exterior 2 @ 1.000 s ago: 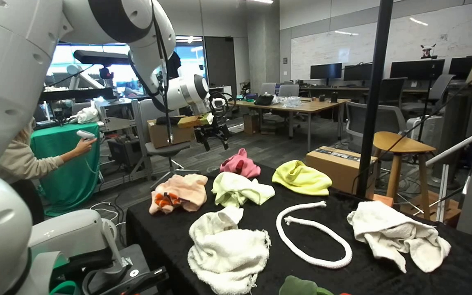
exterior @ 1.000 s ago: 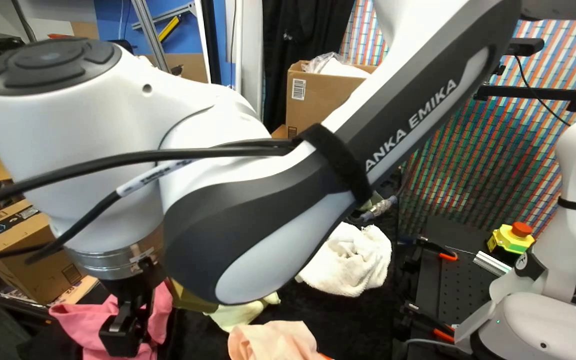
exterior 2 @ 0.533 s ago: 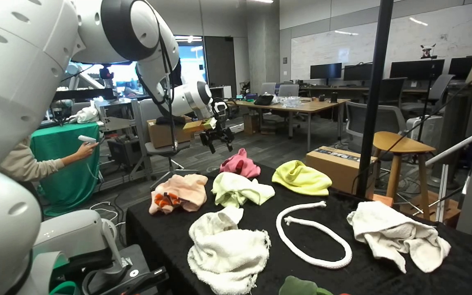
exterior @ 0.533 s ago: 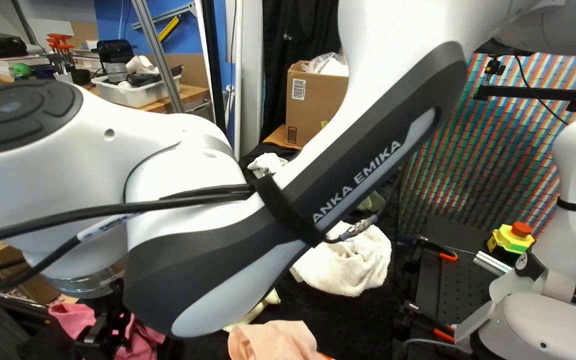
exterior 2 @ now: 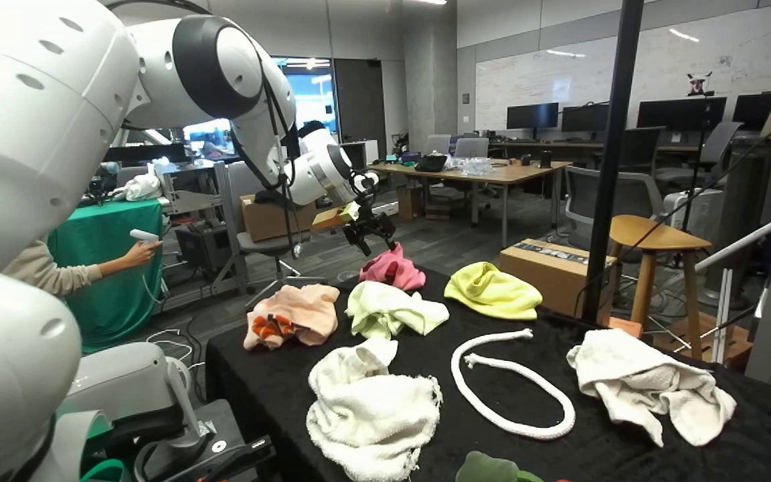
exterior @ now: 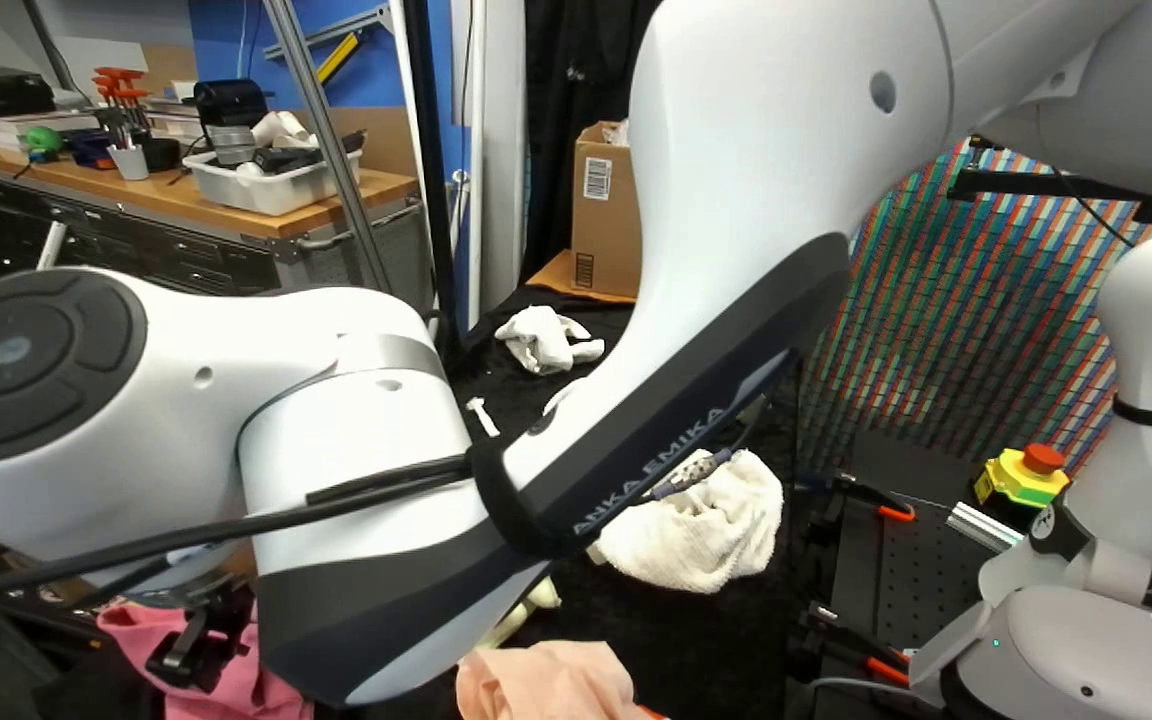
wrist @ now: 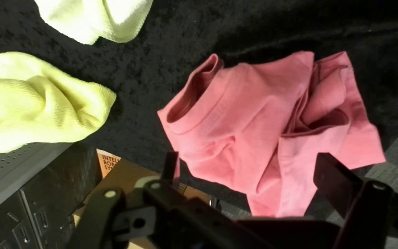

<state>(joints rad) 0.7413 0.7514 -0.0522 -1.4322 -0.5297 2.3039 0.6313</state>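
While the tool (wrist: 248, 159) gapes, pink cloth (wrist: 259, 116) lies below.

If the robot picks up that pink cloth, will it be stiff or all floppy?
Probably floppy: the pink cloth lies in soft folds, so it would likely droop from the fingers. It's perhaps light, since its edges look thin. It probably wouldn't roll, because it sits in a crumpled heap.

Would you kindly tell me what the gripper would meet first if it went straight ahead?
Most likely the pink cloth, lying ahead of the open gripper, though depth is unclear.
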